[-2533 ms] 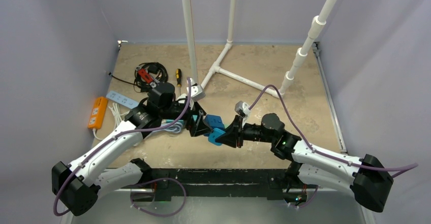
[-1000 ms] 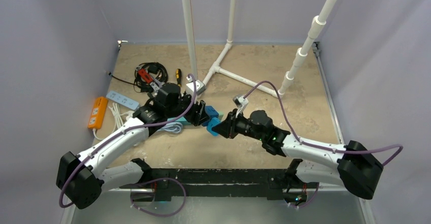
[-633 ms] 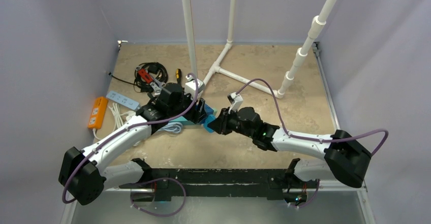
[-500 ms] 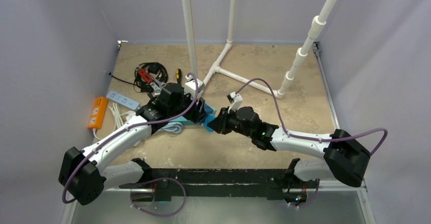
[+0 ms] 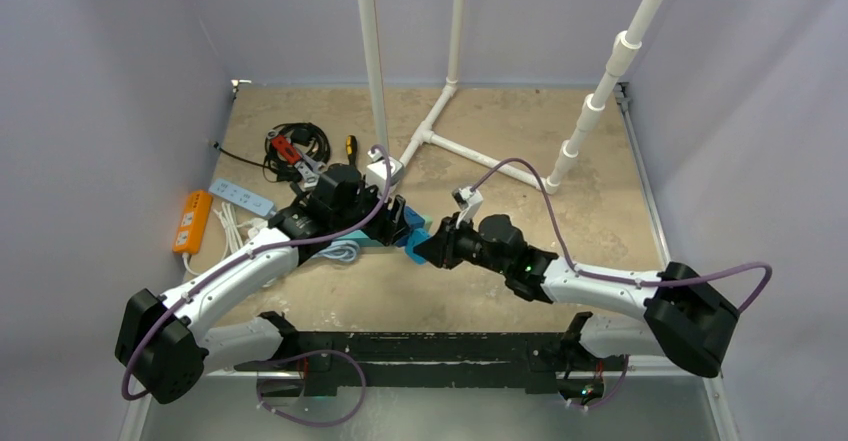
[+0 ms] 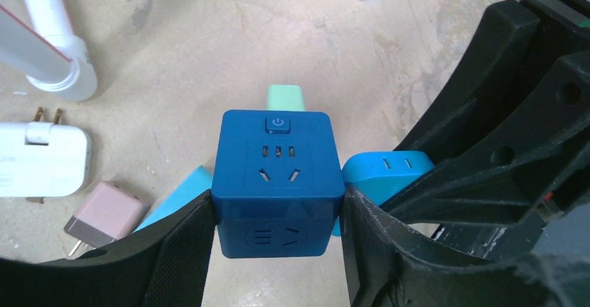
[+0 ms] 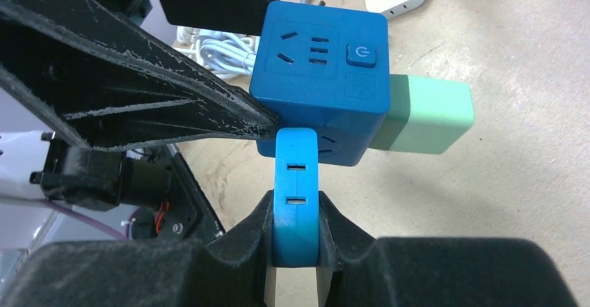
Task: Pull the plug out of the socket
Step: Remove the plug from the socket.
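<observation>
The table is a tan, mottled board with pale scuffs, boxed in by plain lavender-grey walls on the left, far and right sides. White plastic pipes rise from its far half, and a T-shaped run of pipe lies flat on it. A black rail runs along the near edge.

On the left side lie an orange power strip, a white power strip, a bundle of black cable and a yellow-handled screwdriver.

Just left of the table's middle, the two arms meet. The left gripper is clenched on the dark blue cube socket, one finger against each side face. The right gripper grasps the light blue plug by its flat sides. The plug's end touches the cube's face on the right arm's side; its pins seem seated, though the joint is too shadowed to be sure. A mint green plug sticks out of the cube's far face.

A white adapter and a pink adapter lie on the table left of the cube.
</observation>
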You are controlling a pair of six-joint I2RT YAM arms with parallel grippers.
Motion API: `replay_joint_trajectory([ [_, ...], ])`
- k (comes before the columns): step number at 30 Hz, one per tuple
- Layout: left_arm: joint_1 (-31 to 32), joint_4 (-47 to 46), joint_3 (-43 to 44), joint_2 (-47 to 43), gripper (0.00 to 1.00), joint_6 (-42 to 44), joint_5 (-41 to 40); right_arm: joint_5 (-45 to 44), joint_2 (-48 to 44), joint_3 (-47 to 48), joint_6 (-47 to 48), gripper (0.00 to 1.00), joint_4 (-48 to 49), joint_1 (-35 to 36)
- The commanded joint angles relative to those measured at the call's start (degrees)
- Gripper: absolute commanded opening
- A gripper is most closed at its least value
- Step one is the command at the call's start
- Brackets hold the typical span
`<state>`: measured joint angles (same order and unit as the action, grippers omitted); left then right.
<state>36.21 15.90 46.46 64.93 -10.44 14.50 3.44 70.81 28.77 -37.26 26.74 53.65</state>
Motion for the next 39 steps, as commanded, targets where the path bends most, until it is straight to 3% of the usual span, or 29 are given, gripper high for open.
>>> replay_joint_trajectory([
  [1, 0.4, -2.3, 0.2, -1.2, 0.00, -1.0, 3.5, 7.3, -3.9, -2.4, 5.0, 0.00, 8.8, -3.7],
  [5, 0.4, -2.6, 0.1, -1.7, 0.00, -0.8, 3.9, 12.3, -4.6, -4.1, 6.1, 0.00, 9.5, -7.9],
  [17, 0.5, -1.0, 0.6, -1.4, 0.00, -1.7, -2.9, 7.0, -3.4, 0.5, 2.7, 0.00, 3.7, -7.5],
  [26, 0.5, -0.5, 0.5, -1.9, 0.00, -2.6, -6.4, -10.4, -1.9, 6.6, -1.6, 0.00, -7.5, -0.9],
  [33, 0.5, -0.1, 0.5, -2.5, 0.00, -2.8, -7.8, -16.9, -2.2, 9.3, -1.9, 0.00, -13.1, 0.5],
  [39, 0.5, -0.5, 0.6, -3.1, 0.00, -2.1, -5.0, -2.3, -5.2, 6.1, 6.9, 0.00, -5.7, 0.5],
])
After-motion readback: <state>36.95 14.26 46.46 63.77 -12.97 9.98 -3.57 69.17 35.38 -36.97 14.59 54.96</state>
